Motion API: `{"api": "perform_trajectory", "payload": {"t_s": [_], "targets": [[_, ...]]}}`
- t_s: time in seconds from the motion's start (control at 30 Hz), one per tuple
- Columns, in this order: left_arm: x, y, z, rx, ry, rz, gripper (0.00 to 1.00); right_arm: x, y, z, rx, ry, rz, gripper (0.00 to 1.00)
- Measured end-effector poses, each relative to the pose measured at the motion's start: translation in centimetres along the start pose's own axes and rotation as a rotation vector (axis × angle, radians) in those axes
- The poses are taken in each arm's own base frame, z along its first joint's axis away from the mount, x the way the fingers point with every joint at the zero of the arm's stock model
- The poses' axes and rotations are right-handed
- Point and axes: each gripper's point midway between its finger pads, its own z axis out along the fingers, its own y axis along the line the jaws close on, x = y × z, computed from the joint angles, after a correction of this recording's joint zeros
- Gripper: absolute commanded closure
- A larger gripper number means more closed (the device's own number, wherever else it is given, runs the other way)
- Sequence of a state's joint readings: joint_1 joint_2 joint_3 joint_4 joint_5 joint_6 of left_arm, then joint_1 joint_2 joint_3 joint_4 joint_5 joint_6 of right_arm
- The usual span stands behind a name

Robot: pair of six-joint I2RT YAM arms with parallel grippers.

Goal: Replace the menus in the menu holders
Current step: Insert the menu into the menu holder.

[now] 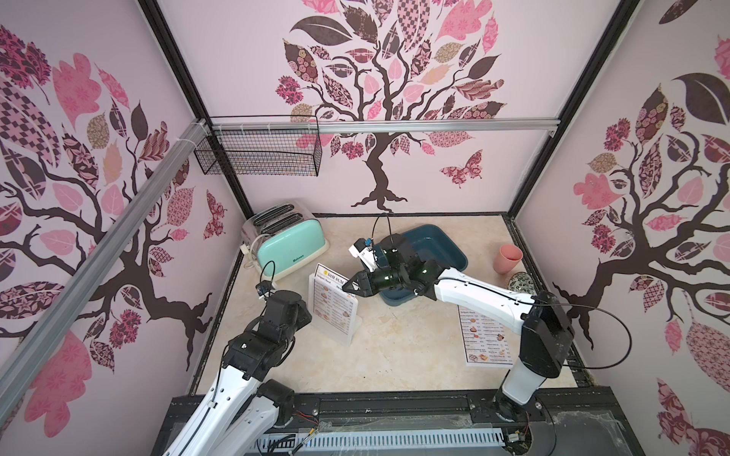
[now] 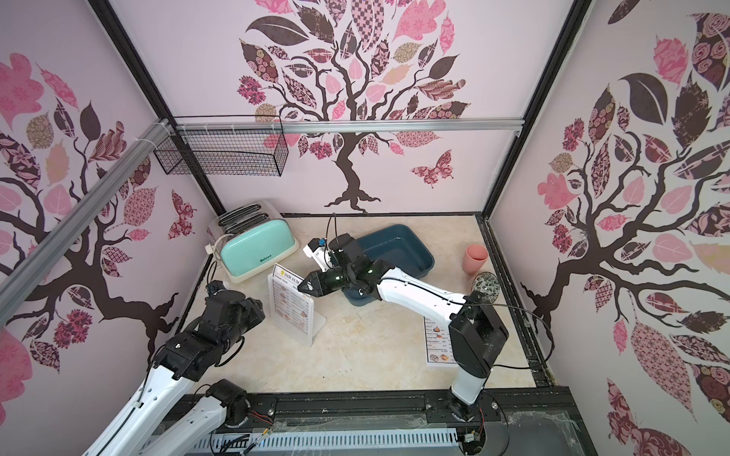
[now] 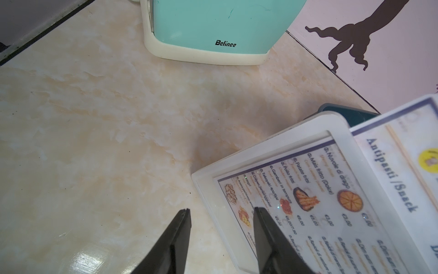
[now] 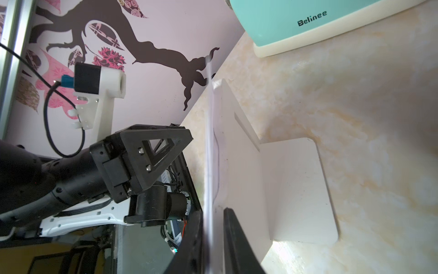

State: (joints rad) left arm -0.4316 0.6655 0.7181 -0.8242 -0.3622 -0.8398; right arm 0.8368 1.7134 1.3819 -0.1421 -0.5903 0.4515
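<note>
The menu holder (image 1: 343, 333) stands upright left of the table's middle, seen in both top views (image 2: 312, 329). A menu (image 1: 333, 302) headed "DIM SUM" sits in it, its top poking above the rim (image 3: 391, 166). My right gripper (image 1: 348, 290) reaches that sheet's upper right corner. In the right wrist view its fingers straddle the sheet's thin edge (image 4: 209, 142), slightly apart, a gap on one side. My left gripper (image 3: 222, 210) is open at the holder's lower left corner, one finger in front of its face. A second menu (image 1: 482, 339) lies flat at the right, partly under the right arm.
A mint toaster (image 1: 290, 248) stands behind the holder at back left. A dark teal tub (image 1: 434, 248) sits behind the right gripper. A pink cup (image 1: 509, 258) and a patterned bowl (image 1: 521, 282) are near the right wall. A wire basket (image 1: 260, 150) hangs on the back wall.
</note>
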Motion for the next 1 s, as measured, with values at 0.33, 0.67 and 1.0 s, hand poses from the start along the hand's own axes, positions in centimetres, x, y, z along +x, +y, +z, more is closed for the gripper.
{"api": "perform_trajectory", "payload": {"t_s": [0.33, 0.67, 1.0], "targets": [[0.0, 0.0, 0.0, 0.0, 0.0, 0.0, 0.51, -3.3, 2.3, -1.7, 0.002, -0.058, -0.068, 0.74], [0.0, 0.0, -0.1, 0.003, -0.002, -0.001, 0.51, -3.0, 1.7, -1.6, 0.025, -0.045, -0.063, 0.84], [0.0, 0.0, -0.1, 0.003, -0.003, 0.0, 0.51, -2.8, 1.3, -1.5, 0.041, -0.032, -0.067, 0.73]]}}
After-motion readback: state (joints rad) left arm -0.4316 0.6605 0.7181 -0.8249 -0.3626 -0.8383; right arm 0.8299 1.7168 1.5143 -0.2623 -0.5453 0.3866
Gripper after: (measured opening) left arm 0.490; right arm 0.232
